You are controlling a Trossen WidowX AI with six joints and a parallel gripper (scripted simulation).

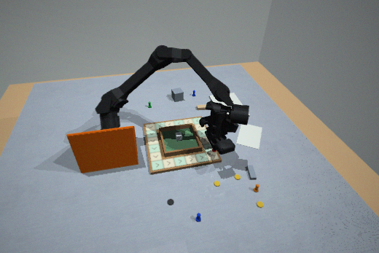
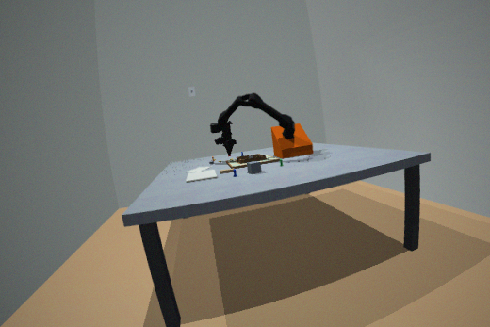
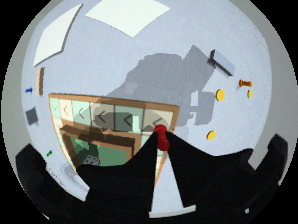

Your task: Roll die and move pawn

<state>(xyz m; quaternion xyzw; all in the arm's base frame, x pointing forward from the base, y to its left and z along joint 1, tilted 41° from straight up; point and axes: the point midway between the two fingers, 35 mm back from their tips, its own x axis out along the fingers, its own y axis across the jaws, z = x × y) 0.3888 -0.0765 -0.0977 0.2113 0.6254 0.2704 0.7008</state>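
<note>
The red pawn is between the fingertips of my gripper, which is shut on it. The gripper points down above the right-hand side of the board, near its front right corner. The pawn appears held a little above the squares. The die lies inside the dice tray on the green floor. Its pips are too small to count surely. The arrows run along the ring of squares.
An orange panel stands left of the board. A grey cube, a green pawn and a blue pawn are behind. In front are several yellow discs, an orange pawn, a grey bar, a black disc and another blue pawn.
</note>
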